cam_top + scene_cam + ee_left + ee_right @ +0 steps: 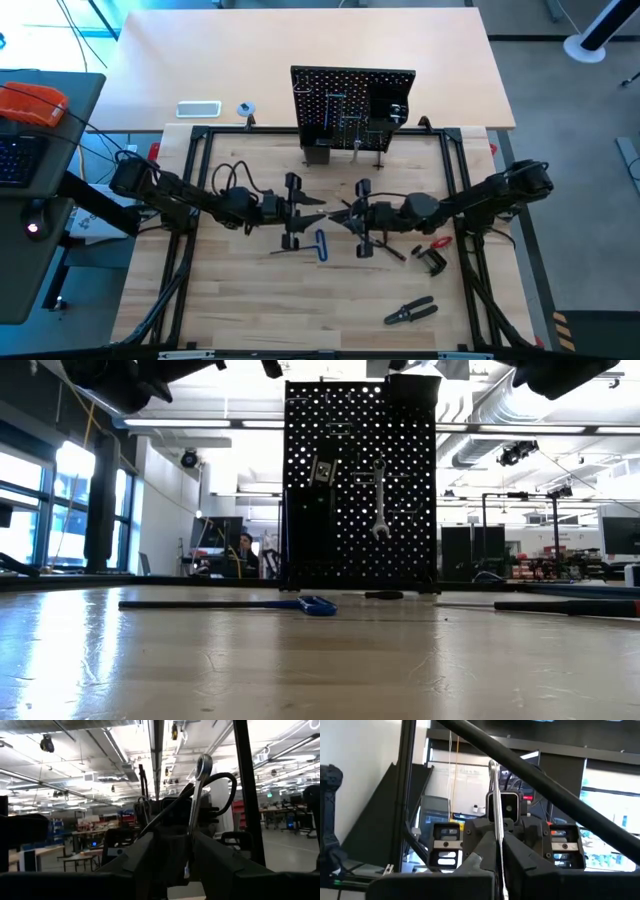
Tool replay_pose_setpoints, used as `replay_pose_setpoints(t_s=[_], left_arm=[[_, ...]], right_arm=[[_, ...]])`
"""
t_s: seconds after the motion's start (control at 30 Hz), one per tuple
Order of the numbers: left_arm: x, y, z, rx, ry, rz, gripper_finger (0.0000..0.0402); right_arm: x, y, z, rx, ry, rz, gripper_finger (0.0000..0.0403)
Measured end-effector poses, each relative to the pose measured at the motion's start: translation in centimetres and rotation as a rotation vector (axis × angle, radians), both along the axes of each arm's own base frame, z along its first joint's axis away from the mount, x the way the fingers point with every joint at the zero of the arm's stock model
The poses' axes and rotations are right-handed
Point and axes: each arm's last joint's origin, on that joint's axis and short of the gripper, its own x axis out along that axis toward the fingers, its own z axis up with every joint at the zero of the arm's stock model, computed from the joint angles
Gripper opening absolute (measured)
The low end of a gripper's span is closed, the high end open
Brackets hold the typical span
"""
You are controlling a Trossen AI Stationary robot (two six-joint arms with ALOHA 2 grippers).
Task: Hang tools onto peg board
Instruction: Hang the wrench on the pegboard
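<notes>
Mid-handover above the desk's middle: our right hand pinches a silver wrench, our left hand still part open around its end; next, one releases, the other carries it to the peg board at the far edge.

A light wooden tabletop fills the overhead view, edged by a black metal frame. Beyond it, on a paler table, a white rectangular tray lies beside a small tape roll. At the far left, an orange object rests on a dark desk.
</notes>
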Motion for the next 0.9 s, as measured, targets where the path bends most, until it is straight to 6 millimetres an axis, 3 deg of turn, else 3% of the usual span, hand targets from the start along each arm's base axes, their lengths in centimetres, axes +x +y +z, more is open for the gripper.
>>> replay_pose_setpoints(t_s=[0.3, 0.57, 0.9], left_arm=[[0.7, -0.2, 0.5, 0.016, 0.023, -0.049, 0.0131], [3.2, -0.7, -0.3, -0.009, 0.057, -0.079, 0.0131], [2.9, -0.6, -0.4, -0.005, 0.022, -0.086, 0.0131]], right_arm=[[0.1, 0.0, -0.2, 0.004, 0.006, 0.009, 0.0001], [1.4, 0.2, -1.1, 0.025, 0.02, 0.029, 0.0001], [1.3, 0.8, -1.0, -0.008, 0.01, 0.01, 0.0001]])
